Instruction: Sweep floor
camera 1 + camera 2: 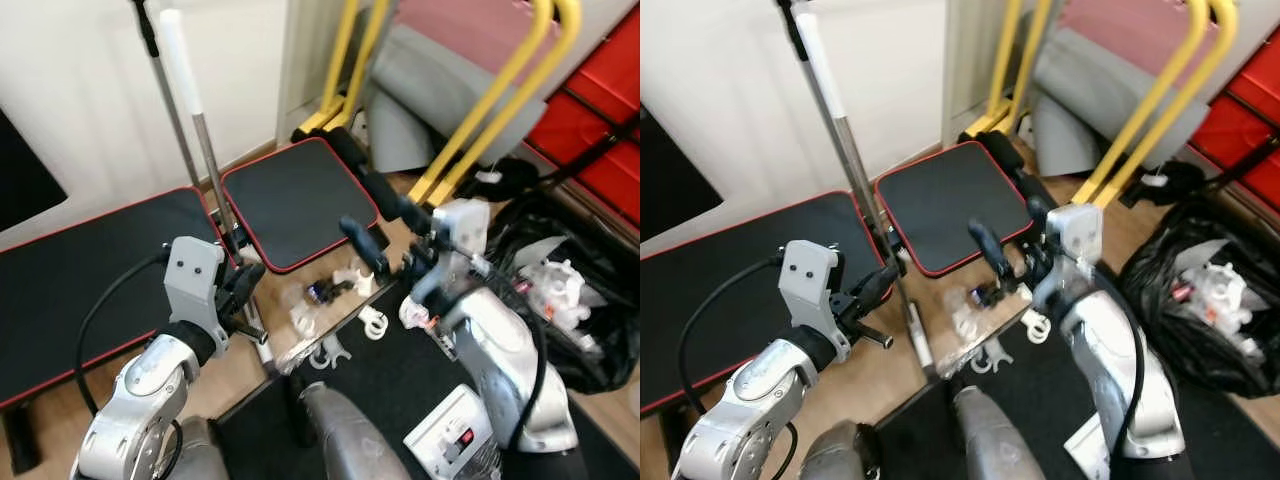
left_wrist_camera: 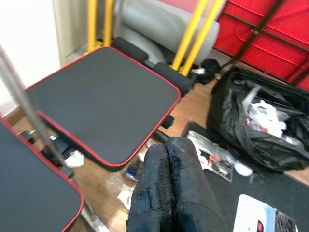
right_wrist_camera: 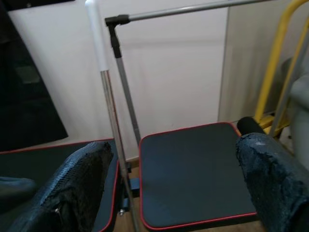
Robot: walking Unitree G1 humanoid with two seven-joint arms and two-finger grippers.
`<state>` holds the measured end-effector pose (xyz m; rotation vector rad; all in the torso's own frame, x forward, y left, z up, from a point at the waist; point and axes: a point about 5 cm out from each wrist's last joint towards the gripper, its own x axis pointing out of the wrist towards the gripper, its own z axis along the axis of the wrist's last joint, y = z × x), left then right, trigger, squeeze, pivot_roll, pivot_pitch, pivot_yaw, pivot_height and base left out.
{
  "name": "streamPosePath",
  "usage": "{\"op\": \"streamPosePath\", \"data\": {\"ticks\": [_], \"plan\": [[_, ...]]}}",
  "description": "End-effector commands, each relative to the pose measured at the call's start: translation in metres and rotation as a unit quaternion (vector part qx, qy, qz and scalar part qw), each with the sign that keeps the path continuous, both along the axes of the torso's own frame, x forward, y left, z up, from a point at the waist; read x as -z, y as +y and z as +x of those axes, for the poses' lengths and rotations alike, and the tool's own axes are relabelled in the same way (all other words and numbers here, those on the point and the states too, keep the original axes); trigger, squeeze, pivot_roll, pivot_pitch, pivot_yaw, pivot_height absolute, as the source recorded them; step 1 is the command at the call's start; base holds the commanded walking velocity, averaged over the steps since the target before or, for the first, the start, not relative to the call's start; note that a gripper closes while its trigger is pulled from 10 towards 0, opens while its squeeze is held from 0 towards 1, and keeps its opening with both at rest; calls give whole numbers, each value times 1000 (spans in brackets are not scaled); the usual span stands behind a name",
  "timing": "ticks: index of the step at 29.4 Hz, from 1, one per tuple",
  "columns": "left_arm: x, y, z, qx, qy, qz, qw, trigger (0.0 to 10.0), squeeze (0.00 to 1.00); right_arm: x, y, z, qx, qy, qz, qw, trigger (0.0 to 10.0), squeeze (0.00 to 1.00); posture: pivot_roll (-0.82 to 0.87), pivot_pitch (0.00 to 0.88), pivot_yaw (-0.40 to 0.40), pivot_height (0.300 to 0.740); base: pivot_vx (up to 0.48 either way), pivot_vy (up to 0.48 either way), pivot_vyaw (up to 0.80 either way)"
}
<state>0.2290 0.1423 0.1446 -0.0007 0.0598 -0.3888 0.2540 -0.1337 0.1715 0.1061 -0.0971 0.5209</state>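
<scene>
Metal broom handle (image 1: 200, 130) upright, leaning slightly

left gripper (image 2: 168, 193) fingers pressed together | over black pad (image 2: 104, 99) | scattered litter (image 2: 212, 157), possibly wrappers

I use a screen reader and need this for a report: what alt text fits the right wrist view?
The right gripper, its two black fingers spread wide apart, faces an upright metal broom pole with a white top, standing before a pale wall. Behind the pole lie black pads with red edging, and a yellow frame rises beside them.
</scene>
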Motion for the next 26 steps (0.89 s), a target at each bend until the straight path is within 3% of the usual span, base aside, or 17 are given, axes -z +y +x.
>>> {"op": "streamPosePath", "data": {"ticks": [1, 7, 13, 16, 17, 20, 21, 26], "plan": [[8, -4, -2, 4, 16, 5, 1000, 10000, 0, 5, -3, -7, 7, 8, -23, 1000, 10000, 0, -154, 162, -134, 740, 0, 0, -800], [10, -12, -1, 30, 27, -18, 999, 10000, 0, 7, -14, -13, 76, 6, -41, 996, 10000, 0, -180, 161, -127, 740, 0, 0, -800], [6, -16, 5, 34, 11, -16, 999, 10000, 0, 7, -8, -18, 78, 12, -41, 996, 10000, 0, -185, 153, -122, 740, 0, 0, -800], [2, -17, 15, 33, 0, -16, 999, 10000, 0, 6, -4, -14, 70, 11, -39, 997, 10000, 0, -184, 139, -118, 740, 0, 0, -800], [1, -18, 23, 31, -10, -10, 999, 10000, 0, 7, -2, -5, 63, 9, -35, 997, 10000, 0, -177, 107, -114, 740, 0, 0, -800], [2, -18, 25, 29, -13, -5, 999, 10000, 0, 7, -1, -1, 63, 4, -35, 997, 10000, 0, -176, 96, -112, 740, 0, 0, -800], [3, -17, 30, 23, -17, -1, 1000, 10000, 0, 7, -2, 4, 70, -6, -40, 997, 10000, 0, -167, 49, -105, 740, 0, 0, 0], [4, -17, 41, 14, -29, 19, 999, 10000, 0, 7, -3, 17, 79, -17, -46, 996, 10000, 0, -151, 26, -105, 740, 0, 0, 0]]}}
